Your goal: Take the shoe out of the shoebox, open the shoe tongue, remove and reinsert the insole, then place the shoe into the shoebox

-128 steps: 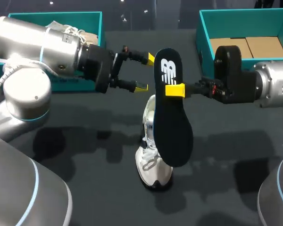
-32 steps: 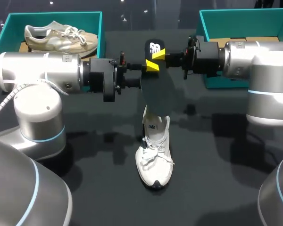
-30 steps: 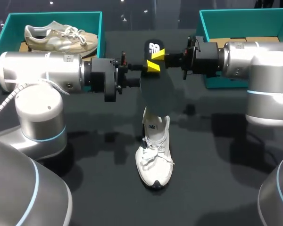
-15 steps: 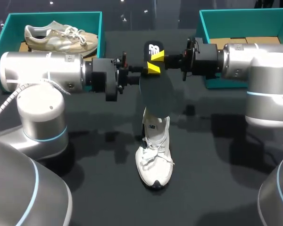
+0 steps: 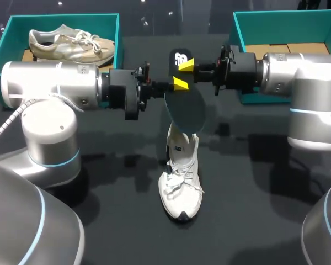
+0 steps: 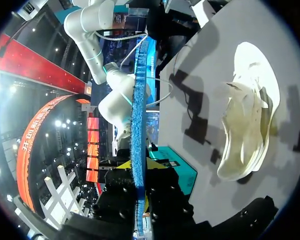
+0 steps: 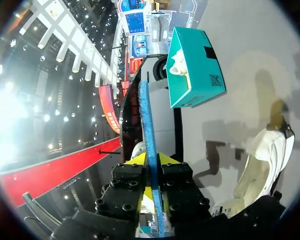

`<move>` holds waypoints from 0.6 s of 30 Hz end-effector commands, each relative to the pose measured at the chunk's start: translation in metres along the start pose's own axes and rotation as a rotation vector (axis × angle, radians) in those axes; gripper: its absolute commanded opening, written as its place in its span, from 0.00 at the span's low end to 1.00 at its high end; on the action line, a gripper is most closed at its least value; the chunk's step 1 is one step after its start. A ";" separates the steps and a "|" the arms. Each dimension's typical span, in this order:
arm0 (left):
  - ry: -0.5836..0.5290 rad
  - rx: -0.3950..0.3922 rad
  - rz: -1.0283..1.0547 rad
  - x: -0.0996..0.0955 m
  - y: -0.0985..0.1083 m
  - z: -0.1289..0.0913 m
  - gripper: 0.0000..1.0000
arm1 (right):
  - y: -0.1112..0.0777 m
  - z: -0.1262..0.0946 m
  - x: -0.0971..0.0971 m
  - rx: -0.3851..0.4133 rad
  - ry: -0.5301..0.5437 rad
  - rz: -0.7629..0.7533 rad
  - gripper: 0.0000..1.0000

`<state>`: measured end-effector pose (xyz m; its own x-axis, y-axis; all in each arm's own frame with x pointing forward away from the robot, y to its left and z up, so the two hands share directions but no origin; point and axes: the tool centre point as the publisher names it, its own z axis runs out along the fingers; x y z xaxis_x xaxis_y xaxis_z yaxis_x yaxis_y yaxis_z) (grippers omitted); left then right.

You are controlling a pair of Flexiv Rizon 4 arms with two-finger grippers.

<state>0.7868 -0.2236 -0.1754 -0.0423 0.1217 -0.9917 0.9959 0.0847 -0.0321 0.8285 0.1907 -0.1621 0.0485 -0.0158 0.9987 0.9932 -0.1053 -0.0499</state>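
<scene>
Two pincers meet above the middle of the dark counter (image 5: 99, 221), both clamped on the same black insole (image 5: 183, 99). The left arm (image 5: 49, 83) comes in level from the left and the right arm (image 5: 298, 72) from the right. In the head view the insole hangs roughly upright, its printed heel end uppermost and its broad end down, just above the heel opening of the white shoe (image 5: 180, 176). Whether it touches the shoe cannot be told.

In the left wrist view the left pincer (image 6: 139, 164) has its yellow tips closed against both faces of the insole, which shows edge-on as a thin blue strip. The right wrist view shows the same for the right pincer (image 7: 153, 159), its tips pressed on the strip from either side. In the head view the right pincer grips nearer the heel end and the left pincer slightly lower.

The white shoe stands on its sole on the counter, toe toward the robot, laces loose, tongue raised. The left shoebox (image 5: 107, 22), teal, sits at the far left and holds a beige sneaker (image 5: 71, 44) lying on its side. The right shoebox (image 5: 248, 25), also teal, sits at the far right with only its cardboard floor showing.
</scene>
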 end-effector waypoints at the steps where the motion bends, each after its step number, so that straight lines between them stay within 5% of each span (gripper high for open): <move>1: 0.006 -0.010 0.002 0.001 -0.002 -0.007 0.00 | -0.006 -0.009 0.003 -0.012 0.008 -0.026 1.00; 18: 0.058 0.004 -0.236 0.010 -0.003 -0.059 0.00 | -0.034 -0.049 0.011 0.029 0.038 -0.117 1.00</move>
<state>0.7823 -0.1776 -0.1836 -0.2700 0.1339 -0.9535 0.9598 0.1160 -0.2555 0.7997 0.1550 -0.1526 -0.0692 -0.0455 0.9966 0.9952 -0.0726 0.0658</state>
